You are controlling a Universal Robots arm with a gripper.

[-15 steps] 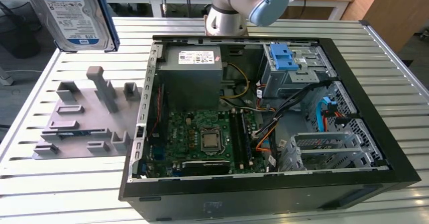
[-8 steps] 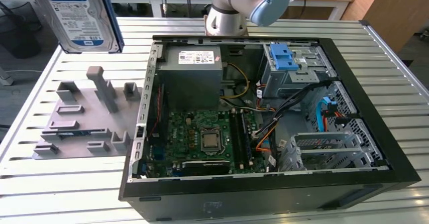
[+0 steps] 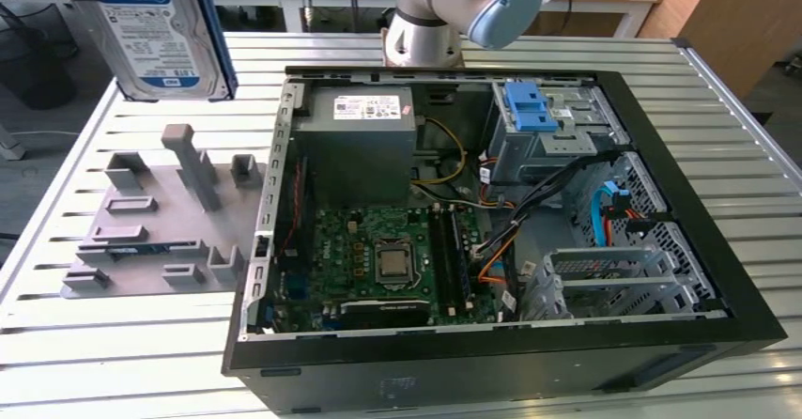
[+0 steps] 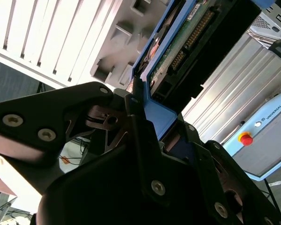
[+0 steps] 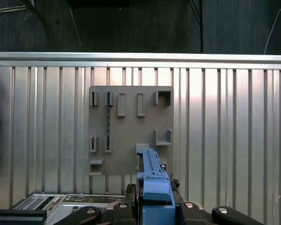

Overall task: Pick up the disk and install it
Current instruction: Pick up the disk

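The disk (image 3: 157,29), a silver hard drive with a white-and-blue label and blue carrier frame, hangs upright in the air at the exterior view's far left, above the grey holder plate (image 3: 163,222). In the second wrist view my gripper (image 4: 154,123) is shut on the disk (image 4: 178,47) by its blue frame, with the circuit-board side showing. In the first wrist view the disk's blue edge (image 5: 153,180) rises between the black fingers (image 5: 129,191), over the grey holder plate (image 5: 131,131). The open computer case (image 3: 701,278) lies to the exterior view's right.
Inside the case are a metal drive cage with a blue latch (image 3: 532,109), a power supply (image 3: 363,128), a motherboard (image 3: 376,259) and loose cables. The arm's base (image 3: 424,24) stands behind the case. The table is slatted metal (image 5: 234,140). A pendant with a red button (image 4: 245,138) lies nearby.
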